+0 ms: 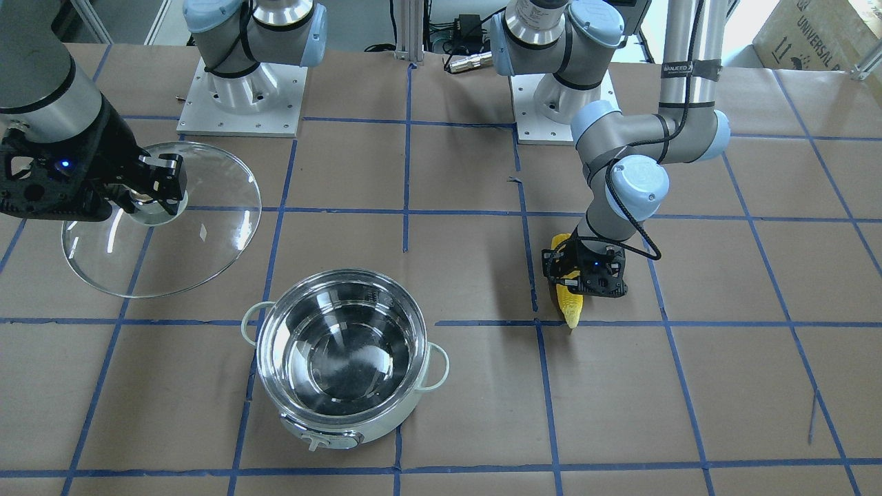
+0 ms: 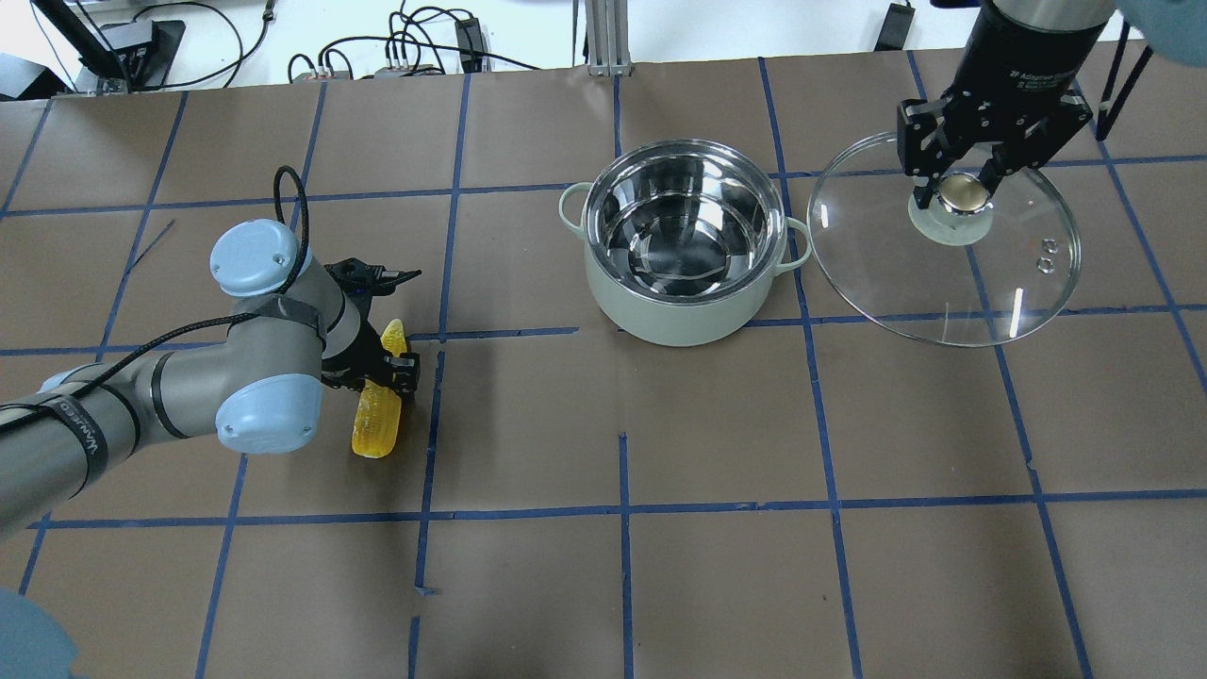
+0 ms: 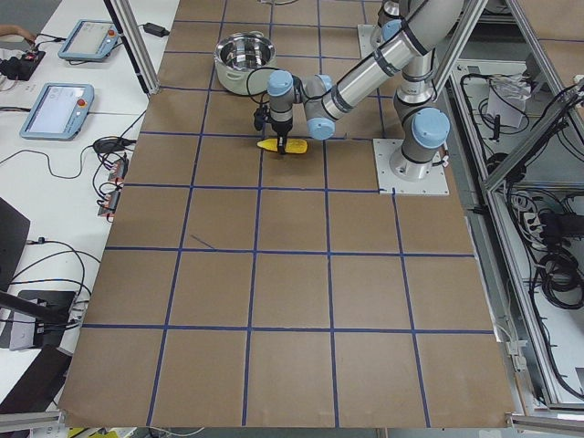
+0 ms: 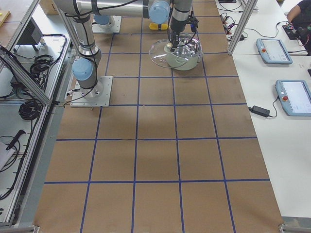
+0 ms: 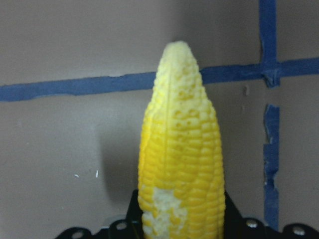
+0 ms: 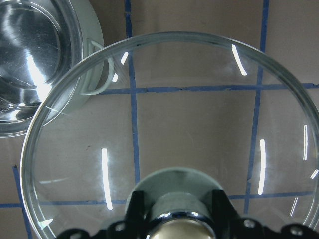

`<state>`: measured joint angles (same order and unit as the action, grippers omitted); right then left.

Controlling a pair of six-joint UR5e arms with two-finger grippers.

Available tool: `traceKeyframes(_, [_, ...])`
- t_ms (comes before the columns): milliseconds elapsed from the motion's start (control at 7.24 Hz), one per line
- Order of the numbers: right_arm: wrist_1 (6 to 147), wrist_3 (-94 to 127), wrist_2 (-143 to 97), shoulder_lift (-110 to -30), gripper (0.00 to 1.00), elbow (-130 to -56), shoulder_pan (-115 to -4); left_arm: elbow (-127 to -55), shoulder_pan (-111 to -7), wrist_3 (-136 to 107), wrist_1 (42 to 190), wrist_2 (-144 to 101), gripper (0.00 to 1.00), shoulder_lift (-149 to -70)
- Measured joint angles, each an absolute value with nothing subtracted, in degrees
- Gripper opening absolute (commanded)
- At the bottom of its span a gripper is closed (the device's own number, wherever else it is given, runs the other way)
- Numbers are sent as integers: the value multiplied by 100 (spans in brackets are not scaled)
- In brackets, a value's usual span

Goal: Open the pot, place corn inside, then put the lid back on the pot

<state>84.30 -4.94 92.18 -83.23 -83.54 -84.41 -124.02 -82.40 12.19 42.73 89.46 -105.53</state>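
Observation:
The pot point(image 1: 386, 427) stands open and empty mid-table; it also shows in the overhead view point(image 2: 679, 311). My right gripper point(image 1: 148, 200) is shut on the knob of the glass lid point(image 1: 193, 234) and holds it tilted above the table beside the pot; overhead, the gripper point(image 2: 962, 193) and lid point(image 2: 943, 283) are to the pot's right. The right wrist view shows the lid point(image 6: 199, 124) and the pot's handle point(image 6: 94, 69) behind it. My left gripper point(image 2: 387, 363) is closing on the yellow corn point(image 2: 377, 429), low over the table, away from the pot. The corn point(image 5: 182, 164) points away from the wrist camera.
Brown paper with a blue tape grid point(image 2: 622, 330) covers the table. The two arm bases point(image 1: 241, 89) point(image 1: 561, 96) stand at the robot's edge. Control tablets point(image 3: 59, 96) lie on a side bench beyond the table's far edge.

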Motion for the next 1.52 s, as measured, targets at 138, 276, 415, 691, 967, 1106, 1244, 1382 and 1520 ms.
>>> traceKeyframes(138, [8479,-501,9218,-8334,23,-8387,-8454,-12336,-8243,1220,4386,8941,21,-10521])
traceKeyframes(276, [8507,-514,9214,-8337,23,-8400,-8459,-12190,-8250,1197,4525,8919,21,-10479])
traceKeyframes(415, [8519,-532,9214,-8340,23,-8409,-8462,-11959,-8287,1125,4792,8849,21,-10406])
traceKeyframes(691, [8525,-543,9218,-8341,23,-8418,-8464,-11165,-8673,623,5598,8693,21,-10313])
traceKeyframes(967, [8526,-545,9220,-8341,23,-8419,-8464,-9763,-9346,-12,6731,8642,21,-10464])
traceKeyframes(1106, [8526,-545,9220,-8341,23,-8420,-8464,-9073,-9656,-281,7169,8586,21,-10644])
traceKeyframes(1244, [8525,-543,9220,-8341,24,-8420,-8464,-8520,-9970,-590,7393,8531,23,-10903])
traceKeyframes(1382, [8525,-539,9220,-8340,24,-8420,-8464,-8047,-10289,-960,7462,8514,23,-11249])
traceKeyframes(1520, [8525,-537,9220,-8341,24,-8420,-8463,-7555,-10569,-1303,7462,8514,23,-11675])
